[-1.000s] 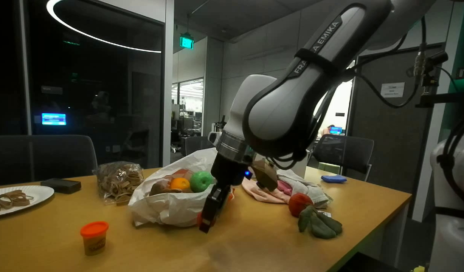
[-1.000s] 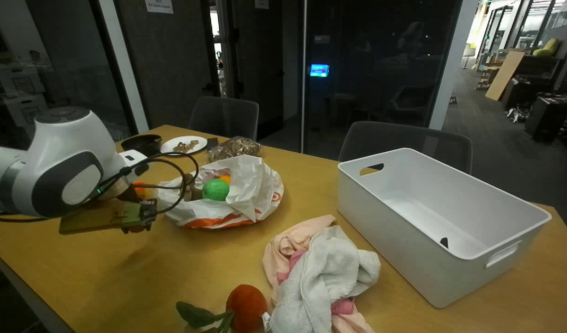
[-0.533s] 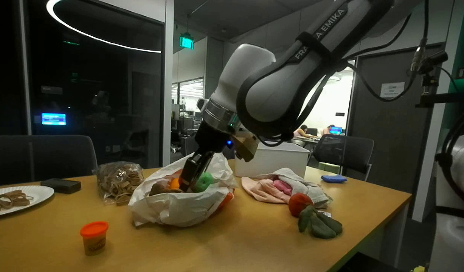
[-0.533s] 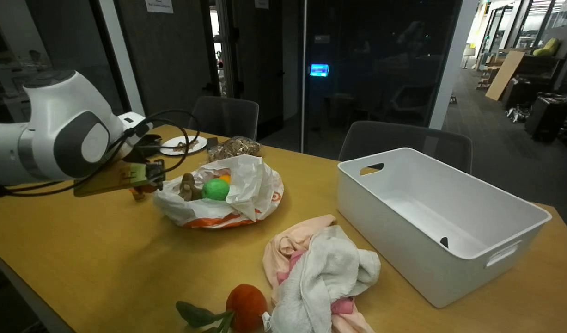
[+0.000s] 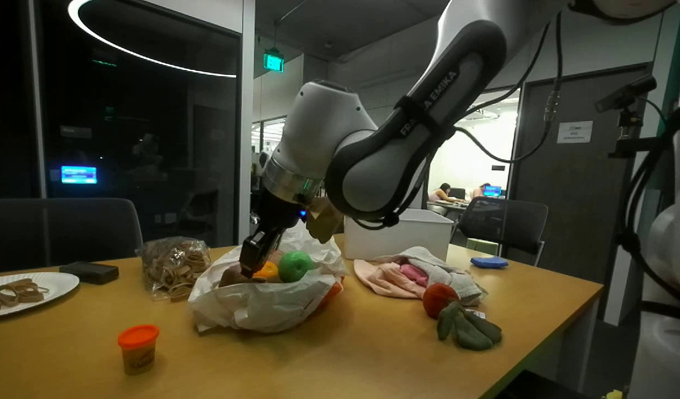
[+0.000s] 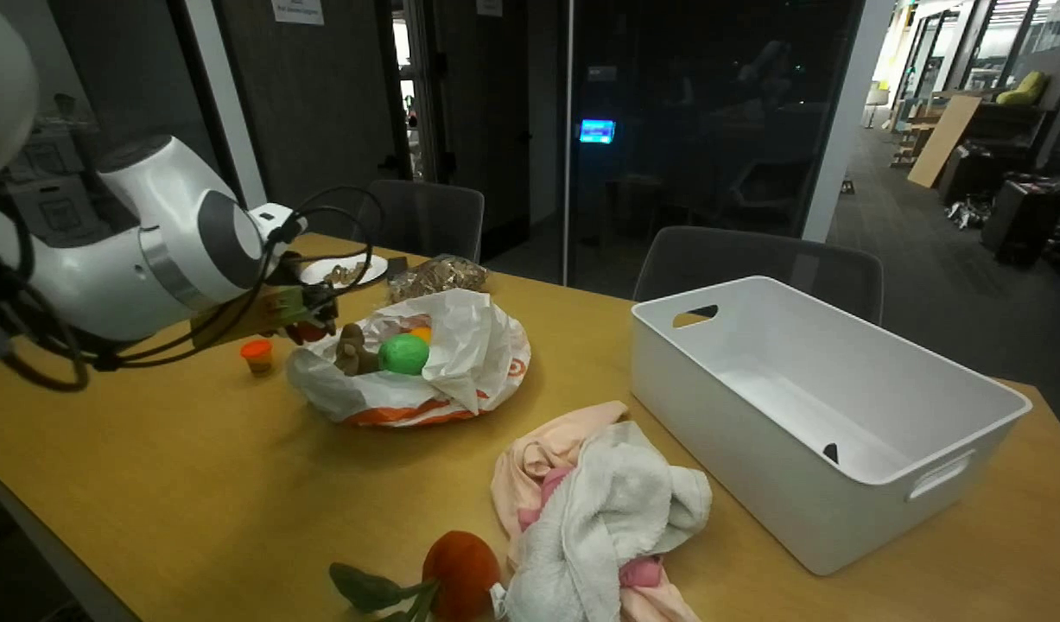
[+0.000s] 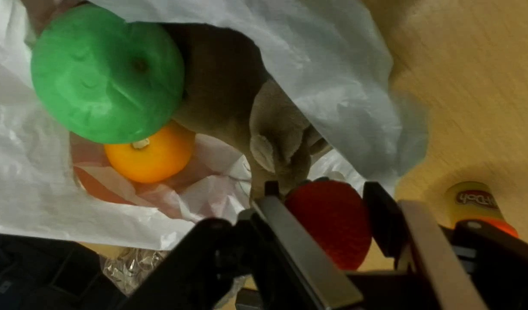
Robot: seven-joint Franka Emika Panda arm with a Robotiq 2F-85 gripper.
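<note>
Wrist view, gripper (image 7: 324,197) pinching a rounded, pebbly red object (image 7: 335,230) near velvety brown plush (image 7: 227,86), in an exterior view, gripper over left part of crinkled plastic bag (image 5: 245,310), in an exterior view, red object at bag's left rim, smooth boxy bin (image 6: 745,449) right

Black-and-grey end effector (image 7: 324,193), red fruit (image 7: 332,228); green fruit (image 7: 102,82), orange fruit (image 7: 154,159) and brown plush toy (image 7: 223,84); white bag (image 6: 482,345) with orange-red print (image 6: 400,415); yellow-brown, wood-grained worktop (image 6: 262,484).
</note>
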